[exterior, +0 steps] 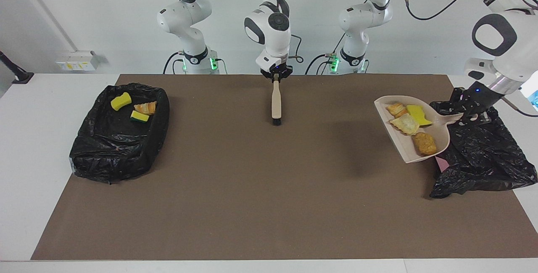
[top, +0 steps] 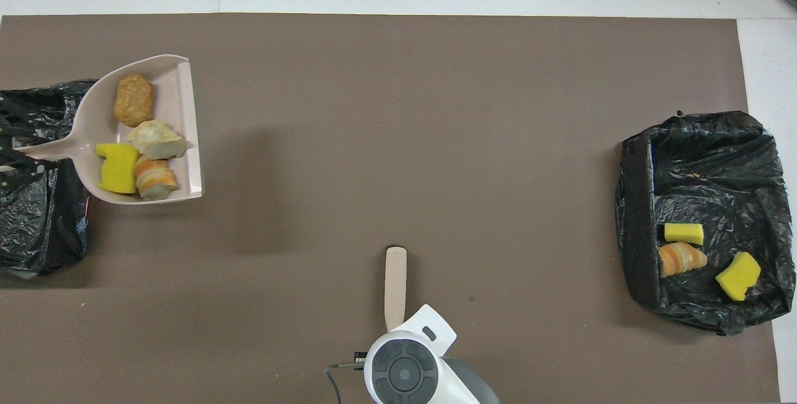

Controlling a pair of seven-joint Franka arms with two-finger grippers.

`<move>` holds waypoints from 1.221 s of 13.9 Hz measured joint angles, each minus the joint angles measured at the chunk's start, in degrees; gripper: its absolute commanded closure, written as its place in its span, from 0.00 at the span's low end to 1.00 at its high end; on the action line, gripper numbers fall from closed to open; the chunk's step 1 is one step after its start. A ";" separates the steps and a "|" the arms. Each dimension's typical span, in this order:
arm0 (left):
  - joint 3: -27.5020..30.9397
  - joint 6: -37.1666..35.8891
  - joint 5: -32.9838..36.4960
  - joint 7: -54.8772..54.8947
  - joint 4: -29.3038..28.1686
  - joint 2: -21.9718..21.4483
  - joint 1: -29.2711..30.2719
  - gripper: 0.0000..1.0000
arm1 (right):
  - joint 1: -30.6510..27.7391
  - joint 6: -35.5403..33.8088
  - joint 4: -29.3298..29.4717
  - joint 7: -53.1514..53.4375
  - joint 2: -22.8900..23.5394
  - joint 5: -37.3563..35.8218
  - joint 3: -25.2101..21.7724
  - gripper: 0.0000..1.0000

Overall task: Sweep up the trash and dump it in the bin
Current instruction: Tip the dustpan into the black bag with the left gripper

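My left gripper [exterior: 467,112] [top: 12,158] is shut on the handle of the beige dustpan [exterior: 441,138] [top: 183,99], held up in the air. The pan hangs over the mat at the edge of the black-bagged bin [exterior: 483,159] [top: 37,230] at the left arm's end of the table. In the pan lie several pieces of trash: a yellow sponge [exterior: 418,114] [top: 117,167], a striped bread lump [exterior: 396,109] [top: 154,178], a pale lump [exterior: 404,123] [top: 155,140] and a brown lump [exterior: 424,143] [top: 133,100]. My right gripper [exterior: 276,77] is shut on the beige brush [exterior: 276,100] [top: 395,286], bristles down on the mat.
A second black-lined bin [exterior: 84,155] [top: 632,217] stands at the right arm's end. It holds a yellow sponge [exterior: 120,101] [top: 738,276], a bread lump [exterior: 145,107] [top: 682,259] and a yellow-green sponge [exterior: 139,116] [top: 683,233]. The brown mat [exterior: 252,201] covers the table's middle.
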 measured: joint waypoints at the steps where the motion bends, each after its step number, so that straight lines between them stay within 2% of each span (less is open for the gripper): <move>1: 0.03 -0.53 0.29 2.25 1.14 0.41 1.98 1.00 | 0.37 -0.30 -0.01 1.07 -0.03 -0.58 0.00 1.00; 4: 0.07 -1.03 4.49 9.18 4.39 1.94 6.79 1.00 | 0.76 -0.31 -0.12 2.60 -0.01 -1.53 -0.01 1.00; 5: 0.11 -0.89 6.09 11.02 5.49 2.55 8.00 1.00 | 0.76 -0.31 -0.12 2.62 -0.01 -1.54 -0.01 0.95; 7: 0.28 0.82 10.48 12.36 7.15 3.61 8.97 1.00 | 0.75 -0.31 -0.12 2.62 0.03 -1.58 -0.02 0.52; 8: 0.38 2.65 12.39 12.38 7.52 3.99 9.04 1.00 | 0.74 -0.31 -0.11 2.62 0.11 -1.60 -0.06 0.17; 9: 0.41 4.96 14.34 12.38 7.66 4.28 9.07 1.00 | 0.74 -0.28 -0.04 2.62 0.27 -1.62 -0.09 0.00; 13: 0.54 14.53 22.33 12.36 7.17 5.90 9.81 1.00 | 0.27 -0.23 3.17 2.45 1.70 -2.19 -0.33 0.00; 17: 0.47 24.01 32.34 8.95 2.93 6.59 10.05 1.00 | -4.79 -0.23 8.77 1.68 2.26 -2.62 -0.69 0.00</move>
